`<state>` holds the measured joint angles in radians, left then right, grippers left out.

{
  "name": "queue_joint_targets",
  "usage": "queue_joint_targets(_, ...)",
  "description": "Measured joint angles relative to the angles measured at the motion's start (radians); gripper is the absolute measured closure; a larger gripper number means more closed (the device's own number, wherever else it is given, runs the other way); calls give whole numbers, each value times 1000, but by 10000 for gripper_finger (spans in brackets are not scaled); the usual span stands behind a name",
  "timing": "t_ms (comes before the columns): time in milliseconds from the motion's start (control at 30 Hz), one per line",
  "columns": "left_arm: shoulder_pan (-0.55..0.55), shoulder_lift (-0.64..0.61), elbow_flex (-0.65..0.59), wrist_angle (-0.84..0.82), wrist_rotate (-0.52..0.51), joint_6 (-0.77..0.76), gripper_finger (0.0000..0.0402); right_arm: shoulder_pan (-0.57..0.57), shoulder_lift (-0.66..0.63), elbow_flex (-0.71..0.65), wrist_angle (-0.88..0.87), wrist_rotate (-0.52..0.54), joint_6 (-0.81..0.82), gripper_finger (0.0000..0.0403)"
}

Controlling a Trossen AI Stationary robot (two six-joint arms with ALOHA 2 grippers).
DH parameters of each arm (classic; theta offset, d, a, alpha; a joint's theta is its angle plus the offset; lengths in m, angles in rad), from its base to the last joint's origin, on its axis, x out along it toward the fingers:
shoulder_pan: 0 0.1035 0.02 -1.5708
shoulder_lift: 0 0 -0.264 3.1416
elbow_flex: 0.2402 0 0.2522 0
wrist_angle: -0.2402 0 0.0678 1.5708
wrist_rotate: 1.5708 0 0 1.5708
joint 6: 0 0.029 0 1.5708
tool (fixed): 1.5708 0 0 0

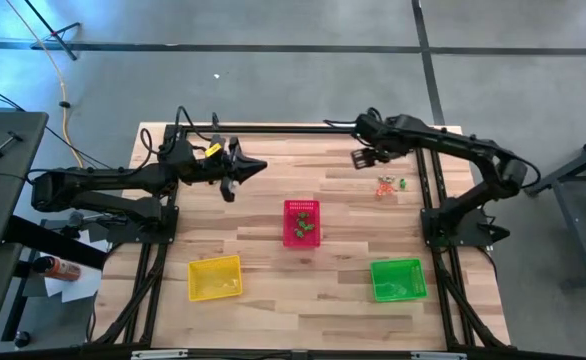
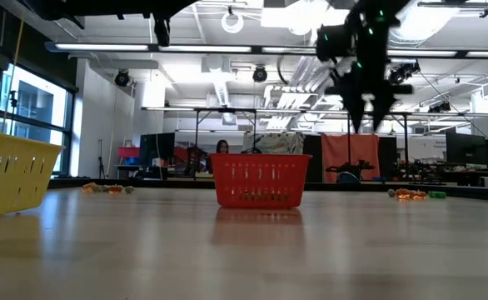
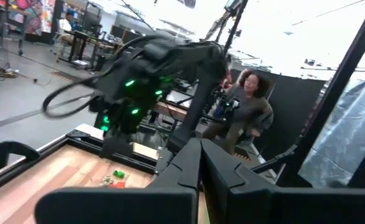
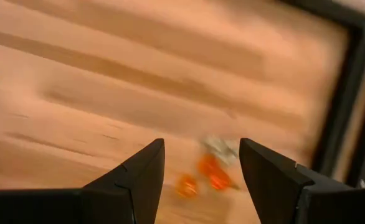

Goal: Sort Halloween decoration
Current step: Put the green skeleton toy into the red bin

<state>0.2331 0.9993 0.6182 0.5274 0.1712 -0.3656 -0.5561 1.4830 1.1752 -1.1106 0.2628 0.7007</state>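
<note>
The Halloween decoration is a small cluster of orange, green and pale trinkets lying on the table's right half. In the right wrist view, orange and pale pieces show between the fingers. My right gripper hangs open above the table, just left of and beyond the cluster, touching nothing. More small pieces lie in the low view at the left and the right. My left gripper is shut and empty, held in the air over the table's left half and pointing right.
A red mesh basket stands mid-table with green pieces inside. A yellow basket sits near left and a green basket near right. A black frame rail runs along the far edge. A person sits beyond the table.
</note>
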Motion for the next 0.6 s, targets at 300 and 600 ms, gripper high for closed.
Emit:
queue_joint_targets(300,0,0,0,1,40,-1,401,-126,-80,-261,64,-54,230,201)
queue_joint_targets(600,0,0,0,1,81,-1,401,-127,-82,-392,105,90,541,201)
